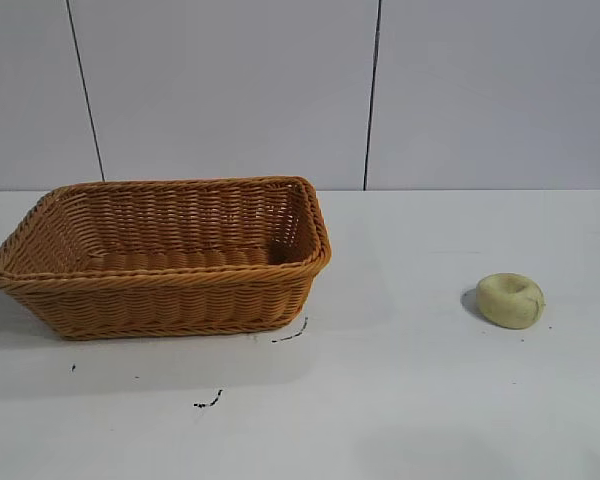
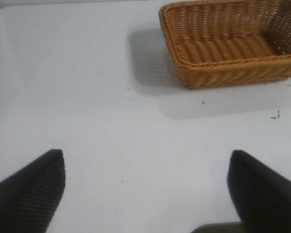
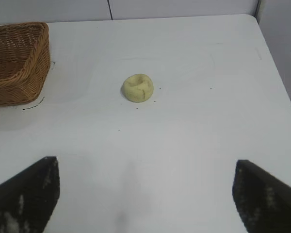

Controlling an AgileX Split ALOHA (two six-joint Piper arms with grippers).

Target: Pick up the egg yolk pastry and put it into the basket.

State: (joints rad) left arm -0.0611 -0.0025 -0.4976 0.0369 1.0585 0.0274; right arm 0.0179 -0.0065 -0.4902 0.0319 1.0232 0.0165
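So the pastry (image 1: 511, 299) is just sitting on the white tabletop (image 1: 400, 400), out on the right arm's side, well apart from the basket (image 1: 160, 255). Nothing is touching it. I'd say the task hasn't really started: no pickup, no carry, no drop, all of it still to do.

On orientation, there isn't much to say, since the thing is basically round. No real long axis that I can make out. It rests flat with its dimpled, creased top facing up, and the crease looks to run a bit toward one side, but I wouldn't call that a direction.

The basket is on the left arm's side, upright, long side running across the tabletop, and empty as far as I can see inside it.

The right end effector (image 3: 145, 194) hangs back from the pastry with its jaws spread wide and nothing between them; the pastry lies roughly ahead of it, between the two fingers' lines. The left end effector (image 2: 145, 189) is also spread open and empty, over bare tabletop with the basket off ahead.
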